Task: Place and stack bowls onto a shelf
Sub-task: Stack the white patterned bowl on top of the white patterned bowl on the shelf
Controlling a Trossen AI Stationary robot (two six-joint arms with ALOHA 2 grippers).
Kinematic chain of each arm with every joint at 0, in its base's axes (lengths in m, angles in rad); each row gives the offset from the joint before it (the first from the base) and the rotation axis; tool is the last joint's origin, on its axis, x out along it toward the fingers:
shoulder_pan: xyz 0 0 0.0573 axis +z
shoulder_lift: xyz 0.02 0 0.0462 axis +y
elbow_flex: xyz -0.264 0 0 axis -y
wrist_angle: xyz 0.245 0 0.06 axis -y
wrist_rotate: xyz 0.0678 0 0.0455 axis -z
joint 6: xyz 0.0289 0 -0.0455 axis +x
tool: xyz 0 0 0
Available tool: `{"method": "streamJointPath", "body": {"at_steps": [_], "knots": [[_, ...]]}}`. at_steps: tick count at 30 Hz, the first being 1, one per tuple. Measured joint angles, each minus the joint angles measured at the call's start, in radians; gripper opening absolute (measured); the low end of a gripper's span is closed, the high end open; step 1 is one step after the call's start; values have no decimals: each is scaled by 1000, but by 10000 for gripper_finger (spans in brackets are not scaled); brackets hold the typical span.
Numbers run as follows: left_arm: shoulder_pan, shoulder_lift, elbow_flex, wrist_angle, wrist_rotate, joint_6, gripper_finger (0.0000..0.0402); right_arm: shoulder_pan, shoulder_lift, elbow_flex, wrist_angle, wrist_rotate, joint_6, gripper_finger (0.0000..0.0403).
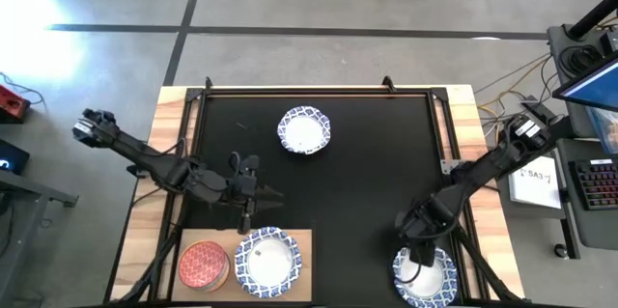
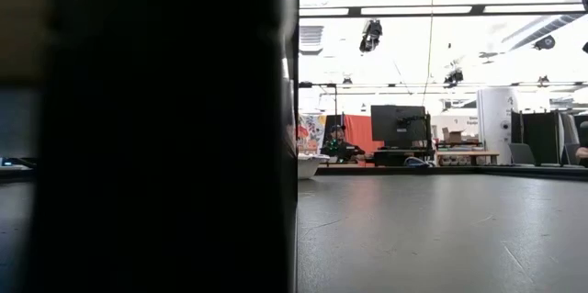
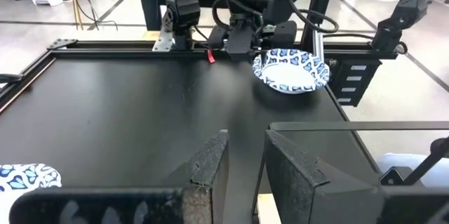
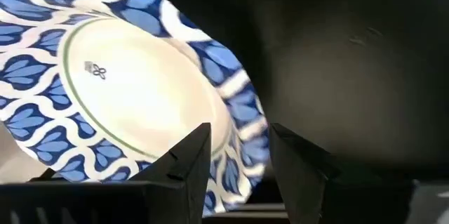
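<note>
A white bowl with a blue patterned rim (image 1: pixel 426 277) sits at the mat's near right corner, under my right gripper (image 1: pixel 418 247), which is open around its rim; it also shows in the right wrist view (image 4: pixel 133 90) and the left wrist view (image 3: pixel 291 71). A second patterned bowl (image 1: pixel 304 129) rests on its base on the mat toward the far edge. On the light-wood shelf (image 1: pixel 301 240) at the near edge stand a third patterned bowl (image 1: pixel 268 262) and a red-pink bowl (image 1: pixel 203 265). My left gripper (image 1: pixel 259 194) hovers open just beyond the shelf, touching nothing. My right gripper is open about the patterned bowl's rim (image 4: pixel 238 155), not holding it yet, at the side toward the table's far edge. The rim passes between the two fingers, one over the bowl's inside and one outside. The fingers come from above, pointing down. The bowl rests on the mat.
The black mat (image 1: pixel 367 154) has free room between the far bowl and the right arm. A black frame runs round the mat, with wooden table edges (image 1: pixel 463 115) outside it. Something dark close to the camera (image 2: pixel 147 128) blocks the left half of the low view.
</note>
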Motion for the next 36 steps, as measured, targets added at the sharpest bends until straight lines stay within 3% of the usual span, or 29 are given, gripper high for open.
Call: {"method": "streamJointPath", "body": {"at_steps": [9,18,27,36], "knots": [[5,79,65,-4,-7,26,76,15,7,-44,69,64,-49,130],[7,82,70,-7,-7,27,76,15,8,-52,127,124,-111,127],[7,82,70,-19,-7,27,76,15,8,-134,255,159,-71,126],[19,82,69,-24,-7,34,76,15,7,-156,297,142,-31,62]]}}
